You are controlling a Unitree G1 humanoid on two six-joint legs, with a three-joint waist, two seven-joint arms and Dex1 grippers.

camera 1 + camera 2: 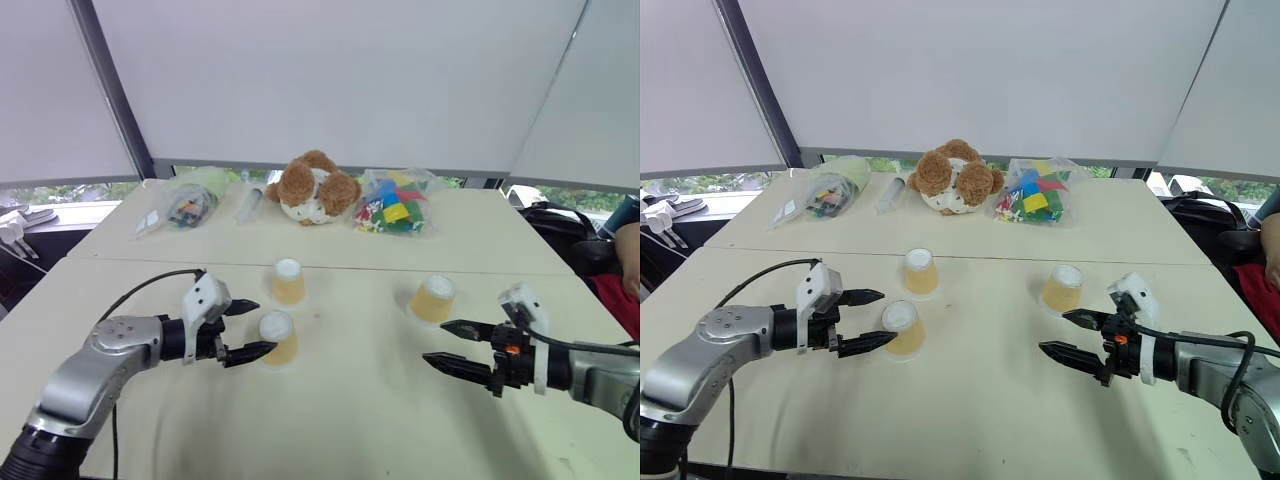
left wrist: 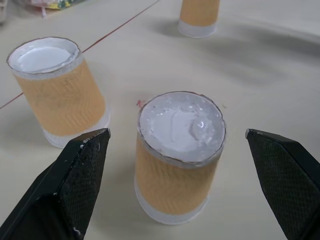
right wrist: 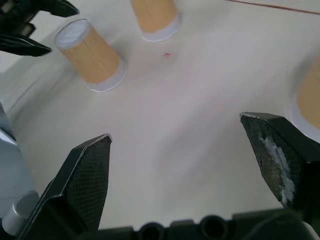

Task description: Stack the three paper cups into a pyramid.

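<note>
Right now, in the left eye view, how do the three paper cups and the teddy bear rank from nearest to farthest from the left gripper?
1. Front-left paper cup, right by the open left gripper.
2. Back-left paper cup, just behind the first.
3. Right paper cup, across the table toward the right gripper.
4. Teddy bear, on the far table.
</note>
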